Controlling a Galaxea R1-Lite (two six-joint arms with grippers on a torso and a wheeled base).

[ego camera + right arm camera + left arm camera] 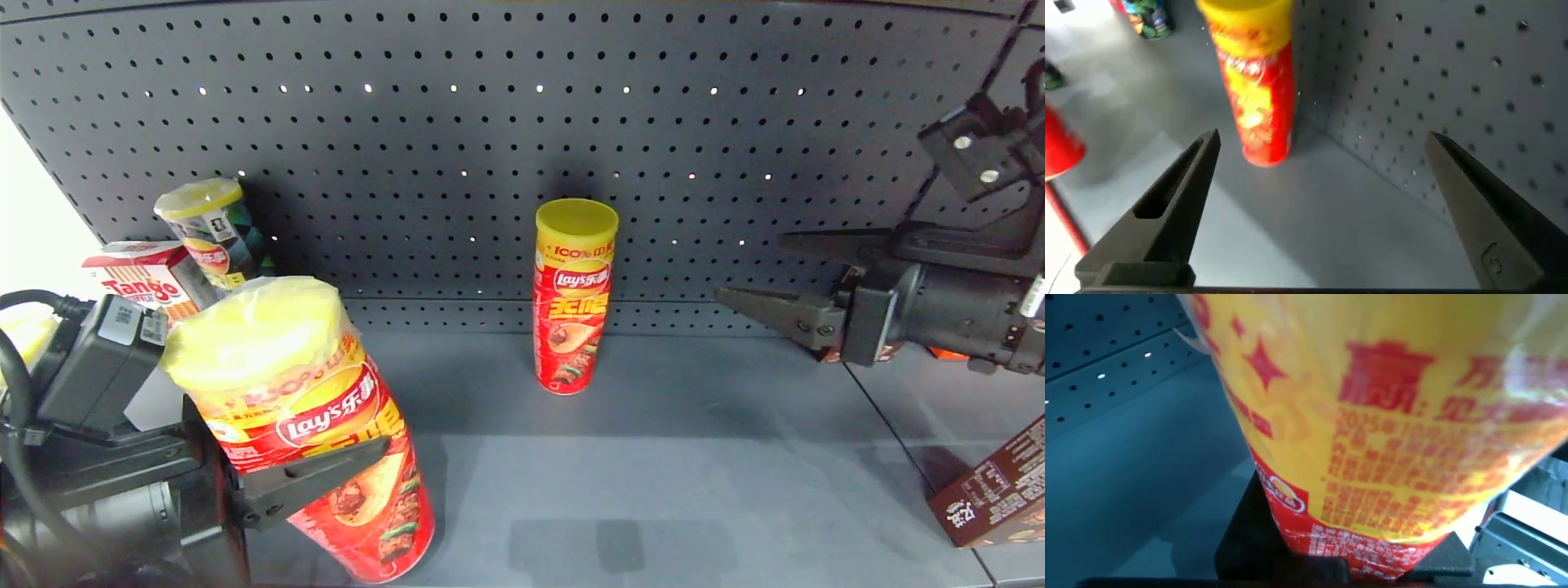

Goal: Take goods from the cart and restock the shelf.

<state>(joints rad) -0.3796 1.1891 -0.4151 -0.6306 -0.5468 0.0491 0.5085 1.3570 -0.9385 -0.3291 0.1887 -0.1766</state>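
Observation:
My left gripper (322, 478) is shut on a red and yellow chip can (314, 420) with a yellow lid, held tilted at the front left of the grey shelf (694, 465); the same chip can (1388, 433) looms close in the left wrist view. A second, matching chip can (573, 298) stands upright at the back middle of the shelf, against the pegboard (522, 122). My right gripper (755, 273) hangs open at the right, its fingers pointing toward that standing can (1253, 82), which is well ahead of the fingertips (1204, 151).
A green chip can (214, 233) with a yellow lid and a red wafer box (151, 282) stand at the back left. A brown box (1000, 490) lies at the front right. Open shelf floor lies between the two red cans.

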